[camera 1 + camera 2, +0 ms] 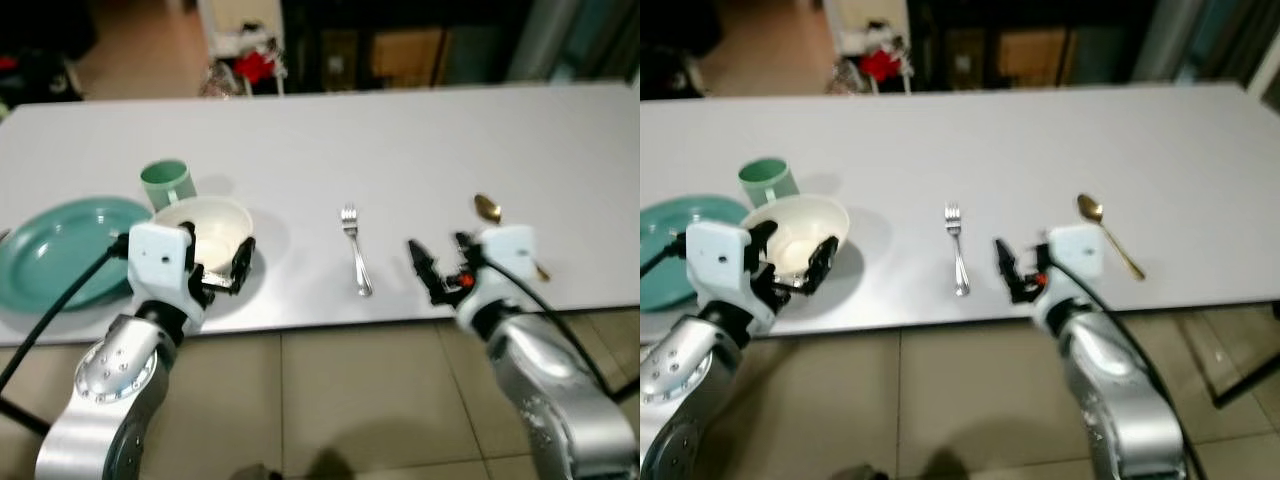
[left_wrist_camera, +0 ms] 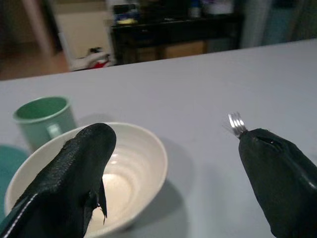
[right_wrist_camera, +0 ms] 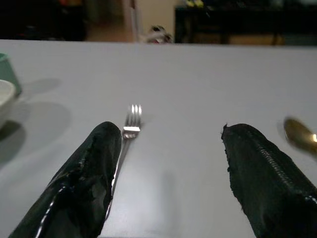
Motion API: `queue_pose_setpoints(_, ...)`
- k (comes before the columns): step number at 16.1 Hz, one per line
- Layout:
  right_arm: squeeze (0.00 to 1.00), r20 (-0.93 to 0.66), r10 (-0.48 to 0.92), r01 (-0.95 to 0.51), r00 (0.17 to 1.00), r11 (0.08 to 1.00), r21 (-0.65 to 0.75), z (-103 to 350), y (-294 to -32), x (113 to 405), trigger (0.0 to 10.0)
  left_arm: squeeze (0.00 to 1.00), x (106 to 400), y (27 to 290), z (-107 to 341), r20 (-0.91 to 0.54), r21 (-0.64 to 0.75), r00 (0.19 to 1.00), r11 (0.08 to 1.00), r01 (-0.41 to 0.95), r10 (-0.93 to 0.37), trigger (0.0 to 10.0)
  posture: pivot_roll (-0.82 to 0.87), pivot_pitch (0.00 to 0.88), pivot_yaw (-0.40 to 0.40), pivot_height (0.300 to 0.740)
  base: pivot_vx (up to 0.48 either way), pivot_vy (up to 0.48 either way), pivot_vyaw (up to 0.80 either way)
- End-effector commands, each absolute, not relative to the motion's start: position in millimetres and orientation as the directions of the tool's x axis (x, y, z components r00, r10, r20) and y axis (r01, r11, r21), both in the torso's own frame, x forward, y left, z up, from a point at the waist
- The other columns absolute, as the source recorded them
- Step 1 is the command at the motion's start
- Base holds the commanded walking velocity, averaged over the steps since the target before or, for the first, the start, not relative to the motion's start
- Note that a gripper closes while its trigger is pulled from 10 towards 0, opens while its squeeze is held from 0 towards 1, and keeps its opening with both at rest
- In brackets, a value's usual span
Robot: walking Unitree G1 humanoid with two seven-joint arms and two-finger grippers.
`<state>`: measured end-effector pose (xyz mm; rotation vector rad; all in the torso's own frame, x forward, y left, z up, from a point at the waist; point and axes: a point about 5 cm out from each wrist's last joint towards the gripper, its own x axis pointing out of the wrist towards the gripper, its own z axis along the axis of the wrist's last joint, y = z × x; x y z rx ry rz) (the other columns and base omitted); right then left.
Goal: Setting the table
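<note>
Taking the silver fork [image 1: 354, 249] as the landmark, nearest the robot are its two grippers, both at the near edge of the white table [image 1: 420, 140]. The right gripper [image 1: 440, 266] hangs just right of the fork's handle end, its two black fingers [image 3: 89, 183] spread wide with bare tabletop between them, holding nothing; in the right wrist view the fork lies just beside one finger, but they do not touch. The left gripper [image 1: 222, 262] sits well to the fork's left, its fingers [image 2: 74, 173] also spread wide and empty, one over the near rim of a cream bowl [image 1: 215, 228] and the other out to the bowl's side, toward the fork. The bowl stands upright on the table left of the fork, and a teal plate [image 1: 55, 250] lies further left, just beside the bowl. The fork itself lies flat, tines pointing away from the robot. A gold spoon [image 1: 500, 225] lies right of the fork, its bowl end away from the robot, its handle partly hidden behind the right wrist. Beyond the bowl, further left of the fork, a green mug [image 1: 167, 183] stands upright. Past the table's far edge is a dim room with dark furniture [image 1: 400, 45].
</note>
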<state>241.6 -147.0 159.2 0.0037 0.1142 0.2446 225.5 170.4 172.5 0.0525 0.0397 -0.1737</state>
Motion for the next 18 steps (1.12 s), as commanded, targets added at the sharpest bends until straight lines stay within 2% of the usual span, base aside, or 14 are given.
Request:
queue_pose_setpoints(1, 1.00, -0.077, 0.289, -0.289, 0.954, 0.957, 0.019, 164.5, -138.0, 240.9, 10.0, 0.00, 224.9, 176.4, 171.0, -0.048, 0.050, 0.990, 0.990, 0.132, -0.130, 10.0, -0.02, 0.000, 0.070, 0.740, 0.000, -0.247, 0.80)
queue_pose_setpoints(2, 1.00, -0.069, 0.300, -0.300, 0.951, 0.954, 0.004, 165.7, -137.4, 240.6, 10.0, 0.19, 224.5, 176.5, 170.1, -0.050, 0.018, 0.992, 0.993, 0.120, -0.119, 10.0, -0.02, 0.000, 0.067, 0.740, 0.000, 0.000, 0.80)
queue_pose_setpoints(4, 1.00, -0.068, 0.329, -0.330, 0.942, 0.944, 0.004, 167.1, -135.6, 238.9, 10.0, 1.00, 223.9, 176.0, 170.8, -0.040, 0.000, 0.993, 0.994, 0.111, -0.111, 10.0, -0.01, 0.000, 0.054, 0.740, 0.000, 0.000, 0.80)
queue_pose_setpoints(7, 1.00, -0.065, 0.384, -0.382, 0.921, 0.923, 0.044, 162.4, -130.4, 237.5, 10.0, 1.00, 222.7, 173.3, 169.1, -0.033, 0.047, 0.993, 0.993, 0.111, -0.110, 10.0, 0.00, 0.000, 0.041, 0.740, 0.000, 0.000, 0.80)
queue_pose_setpoints(12, 1.00, -0.057, 0.384, -0.383, 0.921, 0.923, 0.029, 162.9, -129.1, 239.1, 10.0, 1.00, 226.8, 171.2, 169.0, -0.042, 0.064, 0.991, 0.990, 0.126, -0.123, 10.0, 0.00, 0.000, 0.047, 0.740, 0.000, 0.000, 0.80)
queue_pose_setpoints(13, 1.00, -0.066, 0.369, -0.369, 0.927, 0.929, 0.016, 161.6, -129.2, 239.5, 10.0, 0.94, 227.8, 169.7, 168.4, -0.054, 0.072, 0.989, 0.987, 0.144, -0.140, 10.0, 0.00, 0.000, 0.053, 0.740, 0.000, 0.000, 0.80)
queue_pose_setpoints(14, 1.00, -0.066, 0.369, -0.369, 0.927, 0.929, 0.016, 161.6, -129.2, 239.5, 10.0, 0.94, 227.8, 169.7, 168.4, -0.054, 0.072, 0.989, 0.987, 0.144, -0.140, 10.0, 0.00, 0.000, 0.053, 0.740, 0.000, 0.000, 0.80)
queue_pose_setpoints(15, 1.00, -0.069, 0.358, -0.358, 0.931, 0.934, 0.011, 160.6, -129.9, 239.8, 10.0, 0.79, 229.0, 169.0, 168.3, -0.049, 0.077, 0.989, 0.987, 0.143, -0.140, 10.0, -0.01, 0.000, 0.057, 0.740, 0.000, 0.000, 0.80)
queue_pose_setpoints(16, 1.00, -0.070, 0.355, -0.356, 0.932, 0.935, 0.006, 160.2, -129.7, 240.1, 10.0, 0.72, 231.2, 168.6, 169.0, -0.041, 0.079, 0.990, 0.987, 0.138, -0.135, 10.0, -0.01, 0.000, 0.064, 0.740, 0.000, 0.000, 0.80)
queue_pose_setpoints(17, 1.00, -0.069, 0.356, -0.356, 0.932, 0.934, 0.005, 160.3, -129.6, 240.2, 10.0, 0.72, 232.2, 168.0, 169.8, -0.037, 0.081, 0.990, 0.987, 0.140, -0.137, 10.0, -0.01, 0.000, 0.064, 0.740, 0.000, 0.000, 0.80)
queue_pose_setpoints(18, 1.00, -0.068, 0.354, -0.355, 0.933, 0.935, 0.002, 160.2, -129.4, 240.3, 10.0, 0.56, 235.8, 167.4, 176.9, 0.003, 0.098, 0.990, 0.986, 0.137, -0.138, 10.0, -0.02, 0.000, 0.061, 0.740, 0.000, 0.000, 0.80)
